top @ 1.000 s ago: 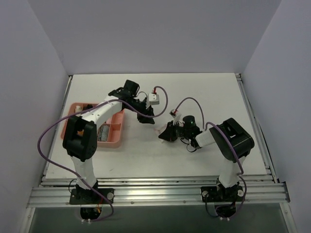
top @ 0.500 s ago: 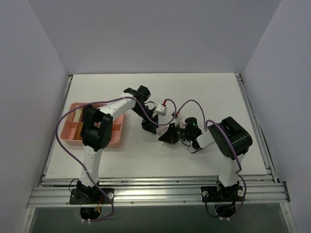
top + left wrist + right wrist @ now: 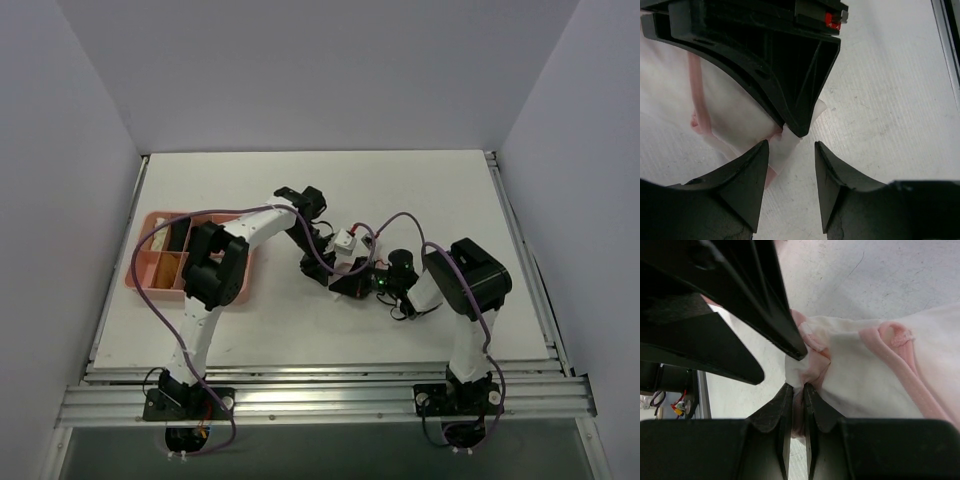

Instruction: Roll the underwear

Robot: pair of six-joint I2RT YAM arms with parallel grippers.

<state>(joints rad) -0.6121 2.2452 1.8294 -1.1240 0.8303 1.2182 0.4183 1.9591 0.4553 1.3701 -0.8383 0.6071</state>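
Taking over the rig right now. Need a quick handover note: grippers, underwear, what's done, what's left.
Right gripper: shut, pinching a bunched corner of the underwear.
Left gripper: open, holding nothing, fingertips low on either side of the right gripper's tip at that corner.
Underwear: on the table mid-workspace, under both grippers, the rest lying loosely spread.
Done: one corner gripped.
Left: no roll visible yet, so the rolling itself remains.

Showing two claws in all, one left claw point(image 3: 790, 147) and one right claw point(image 3: 797, 389), plus one underwear point(image 3: 875, 375), one pink tray point(image 3: 148, 270), one surface point(image 3: 450, 190).
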